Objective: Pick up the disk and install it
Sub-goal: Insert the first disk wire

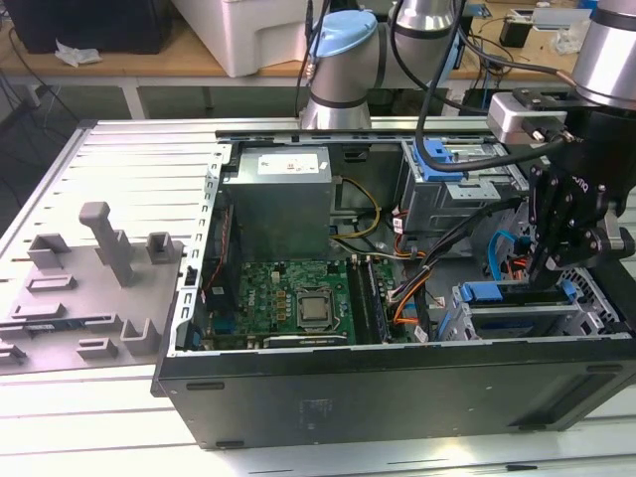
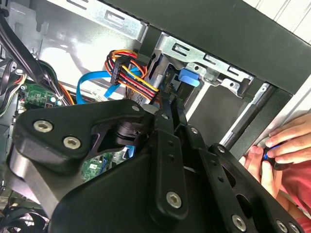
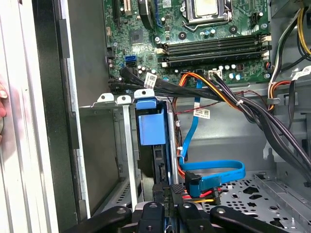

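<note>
First wrist view: fingers (image 3: 158,194) clamp the disk (image 3: 152,127) edge-on inside the drive bay (image 3: 127,145).

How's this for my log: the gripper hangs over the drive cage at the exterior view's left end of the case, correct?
Wrong end: in the exterior view the gripper hangs over the drive cage at the exterior view's right end of the case.

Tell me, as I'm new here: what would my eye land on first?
The open computer case with its green motherboard lies in the middle of the exterior view. At that view's right the black gripper hangs over the drive cage, right at the disk with its blue strip. In the second wrist view a person's hands hold a small dark object beside the case.
</note>
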`<state>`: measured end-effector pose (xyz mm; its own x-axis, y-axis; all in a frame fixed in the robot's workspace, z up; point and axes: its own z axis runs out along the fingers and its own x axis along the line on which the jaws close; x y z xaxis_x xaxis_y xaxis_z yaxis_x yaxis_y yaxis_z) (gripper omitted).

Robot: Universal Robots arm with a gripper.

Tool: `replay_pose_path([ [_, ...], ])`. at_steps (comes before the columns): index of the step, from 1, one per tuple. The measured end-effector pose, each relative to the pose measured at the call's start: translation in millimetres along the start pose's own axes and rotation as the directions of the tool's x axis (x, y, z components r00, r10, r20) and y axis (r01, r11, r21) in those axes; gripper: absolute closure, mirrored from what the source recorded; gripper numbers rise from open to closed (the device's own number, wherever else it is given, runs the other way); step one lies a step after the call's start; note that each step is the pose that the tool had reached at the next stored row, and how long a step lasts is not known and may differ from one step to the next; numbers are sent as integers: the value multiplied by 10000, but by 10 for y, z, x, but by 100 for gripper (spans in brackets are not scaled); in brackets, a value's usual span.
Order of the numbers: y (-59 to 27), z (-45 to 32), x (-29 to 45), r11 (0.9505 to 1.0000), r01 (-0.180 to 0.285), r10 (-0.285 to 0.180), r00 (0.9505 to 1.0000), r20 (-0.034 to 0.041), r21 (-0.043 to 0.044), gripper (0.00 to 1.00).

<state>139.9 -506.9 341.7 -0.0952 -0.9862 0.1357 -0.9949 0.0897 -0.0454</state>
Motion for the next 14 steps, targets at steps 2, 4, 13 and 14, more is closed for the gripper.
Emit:
replay_pose_path([
  [2, 0, 4, -1, 10000, 0, 0, 10000, 1, 0, 83],
  [4, 0, 7, -1, 10000, 0, 0, 10000, 2, 0, 83],
  [13, 1, 23, -3, 10000, 0, 0, 10000, 2, 0, 83],
  [14, 1, 26, -2, 10000, 0, 0, 10000, 4, 0, 83],
])
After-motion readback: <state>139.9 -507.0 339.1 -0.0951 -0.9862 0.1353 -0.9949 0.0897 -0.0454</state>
